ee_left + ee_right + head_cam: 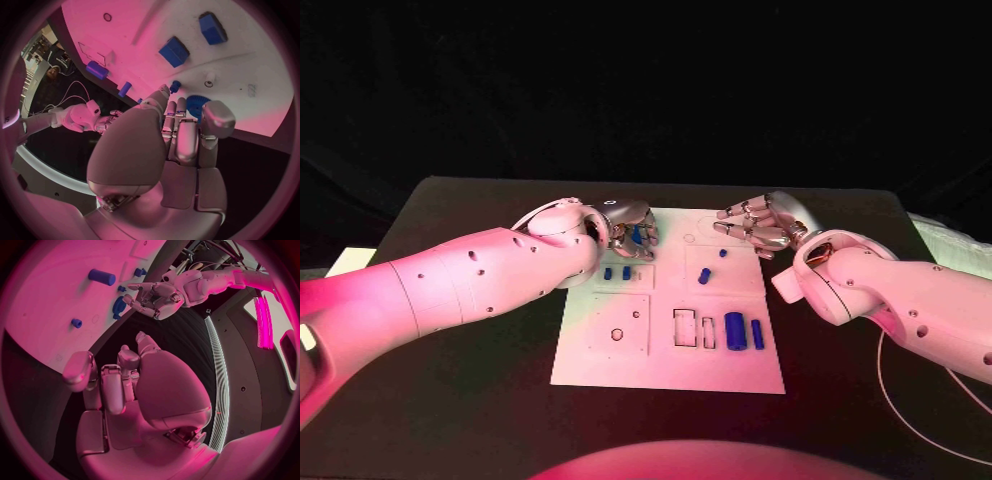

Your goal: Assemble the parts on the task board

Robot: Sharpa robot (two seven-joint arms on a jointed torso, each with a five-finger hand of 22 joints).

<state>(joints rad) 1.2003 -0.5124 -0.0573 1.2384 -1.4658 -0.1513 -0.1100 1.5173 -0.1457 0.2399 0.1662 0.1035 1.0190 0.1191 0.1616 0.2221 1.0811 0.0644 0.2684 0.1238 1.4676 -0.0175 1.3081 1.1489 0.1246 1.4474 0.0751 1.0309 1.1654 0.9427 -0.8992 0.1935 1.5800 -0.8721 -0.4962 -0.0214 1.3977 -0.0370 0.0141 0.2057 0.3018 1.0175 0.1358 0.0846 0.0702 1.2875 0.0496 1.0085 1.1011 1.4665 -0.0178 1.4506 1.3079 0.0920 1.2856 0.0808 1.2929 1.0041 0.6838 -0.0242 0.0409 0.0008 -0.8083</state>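
A: Black table [459,400] under us, dark drapery behind it, and the white task board [668,365] lies in the middle of the table, between our two arms.

B: Fingers first. On our left hand [626,228] we see the fingers [178,135] lying close together and reaching out over the far left corner of the board. From the left wrist view, a round blue part [199,104] sits on the board just past the fingertips, with a small blue peg [175,86] beside it. We cannot tell whether the fingertips touch either one, or whether anything is held.

A: Agreed. In the head view a bit of blue [638,236] shows under that hand. Our right hand [759,226]?

B: Its fingers [112,385] are curled loosely, apart, nothing between them (the right wrist view shows the palm bare). It hovers at the far right edge of the board, well apart from the left hand.

A: Outward from there, the parts. Two small blue blocks [616,272] lie side by side just near the left hand. A small blue peg [721,253] and a short blue cylinder [705,276] rest in the middle right section.

B: In the near right section, a thick blue cylinder [734,329] and a thin blue rod [757,334] lie next to each other, beside two outlined rectangular slots [694,328].

A: Near left section: two small rings [626,325] marked on the plate.
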